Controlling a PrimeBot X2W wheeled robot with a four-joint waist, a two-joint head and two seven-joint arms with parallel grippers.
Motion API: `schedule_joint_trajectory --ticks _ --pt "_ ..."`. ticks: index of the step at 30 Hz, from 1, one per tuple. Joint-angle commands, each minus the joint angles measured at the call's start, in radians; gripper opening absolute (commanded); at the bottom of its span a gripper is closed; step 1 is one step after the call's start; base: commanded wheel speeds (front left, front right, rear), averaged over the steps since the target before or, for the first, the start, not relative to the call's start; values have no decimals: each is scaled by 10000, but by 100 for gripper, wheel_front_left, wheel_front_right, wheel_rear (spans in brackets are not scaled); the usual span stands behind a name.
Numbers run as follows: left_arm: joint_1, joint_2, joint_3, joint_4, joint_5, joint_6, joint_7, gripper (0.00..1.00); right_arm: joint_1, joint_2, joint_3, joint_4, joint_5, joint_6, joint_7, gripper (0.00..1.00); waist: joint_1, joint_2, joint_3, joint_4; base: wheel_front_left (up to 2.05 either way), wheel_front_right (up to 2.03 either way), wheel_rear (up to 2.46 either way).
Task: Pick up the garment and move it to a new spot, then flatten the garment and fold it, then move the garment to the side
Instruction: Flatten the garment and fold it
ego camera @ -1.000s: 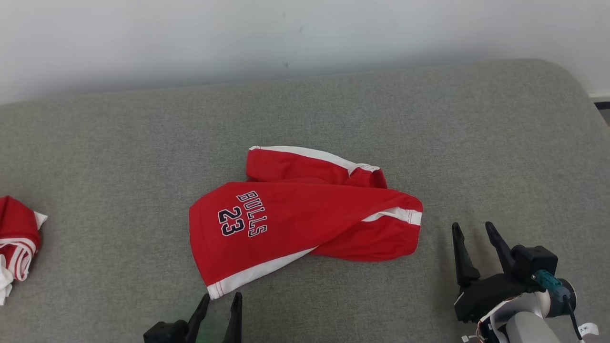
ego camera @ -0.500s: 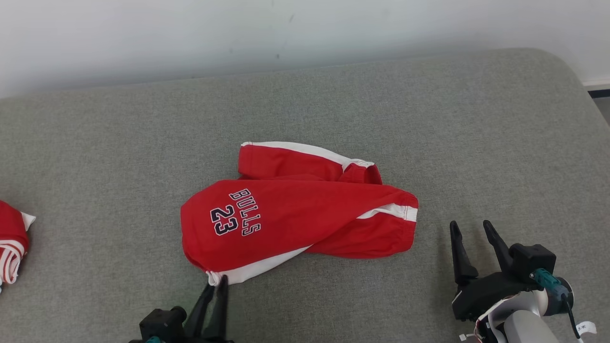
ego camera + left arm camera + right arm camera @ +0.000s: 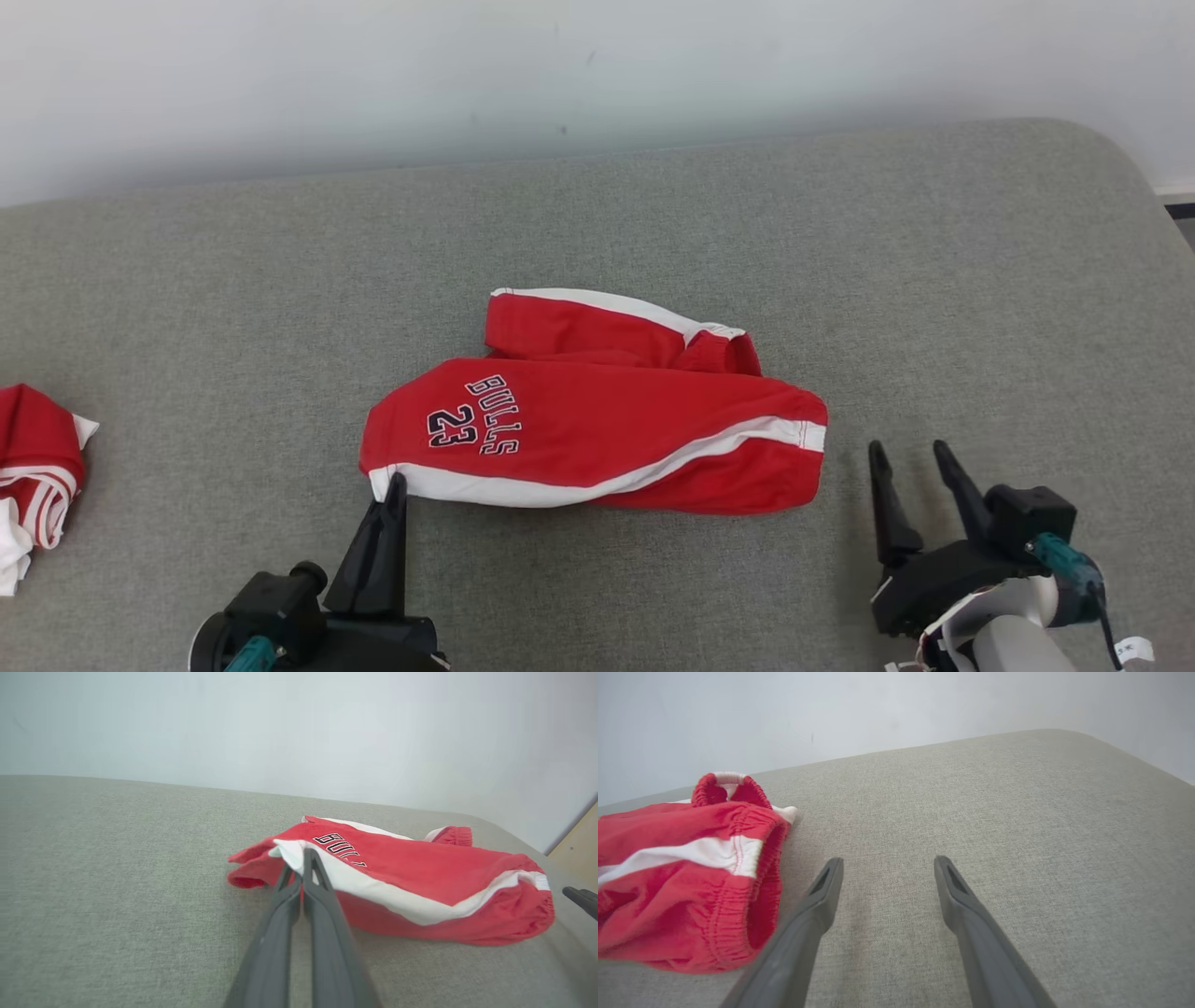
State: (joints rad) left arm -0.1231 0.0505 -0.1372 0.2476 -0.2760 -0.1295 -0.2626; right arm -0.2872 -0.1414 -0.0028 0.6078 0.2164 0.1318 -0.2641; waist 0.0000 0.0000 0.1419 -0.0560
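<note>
Grey woven fabric covers a broad padded surface (image 3: 934, 280) that runs back to a plain pale wall (image 3: 597, 65). Near its middle lies the garment (image 3: 597, 429), a pair of red shorts with white side stripes and dark lettering that reads "BULLS 23". The shorts are rumpled and partly doubled over, with one part poking out behind toward the wall and a gathered elastic edge at the right end. The robot's left hand (image 3: 396, 481) reaches in from the lower left. Its two dark fingers are pressed together and pinch the white-trimmed corner at the garment's near left end; in the left wrist view that corner sits slightly raised off the fabric. The right hand (image 3: 908, 453) sits low just beside the garment's right end without touching it, its fingers spread apart and empty. A second red-and-white bundle of cloth (image 3: 33, 457) lies at the far left edge, well apart from the shorts. The flattening step, shifting the garment's corner, appears to be in hand: the grip is made, but most of the cloth lies on the surface. The next move probably calls for letting go of the pinched corner, with the shorts still lying on the surface. Both hands could then spread them flat.
</note>
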Motion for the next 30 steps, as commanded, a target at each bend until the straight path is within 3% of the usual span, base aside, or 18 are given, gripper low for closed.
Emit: schedule_joint_trajectory --ticks 1,5,12,21,22,23,24,30 --pt "-9 -1 29 33 99 -3 -36 0 63 83 70 -20 63 -22 0 100 0 0 -11 10 0 0 0" --pt "-580 -1 384 433 553 42 -36 0 -7 133 379 -92 188 -22 0 100 0 0 95 -133 0 0 0" --pt "-1766 5 1297 1881 1346 711 -36 0 -167 107 762 -174 410 -22 -1 100 0 0 496 -690 0 0 0" --pt "-1435 2 2019 3504 1228 1424 -36 0 82 66 722 -305 613 -22 0 100 0 0 367 -943 0 0 0" --pt "-1353 1 2037 3522 1161 1498 -36 12 123 89 733 -339 598 -22 0 100 0 0 324 -913 0 0 0" --pt "-1280 7 2076 3544 1121 1555 -36 34 191 112 735 -353 609 -22 0 100 0 0 258 -856 0 0 0" --pt "-1184 11 2111 3555 1058 1596 -36 100 242 125 763 -367 618 -22 0 100 0 0 213 -808 0 0 0" --pt "-258 0 2034 3007 1082 1833 -36 100 492 166 989 -645 690 -22 0 100 0 0 -301 -420 0 0 0"
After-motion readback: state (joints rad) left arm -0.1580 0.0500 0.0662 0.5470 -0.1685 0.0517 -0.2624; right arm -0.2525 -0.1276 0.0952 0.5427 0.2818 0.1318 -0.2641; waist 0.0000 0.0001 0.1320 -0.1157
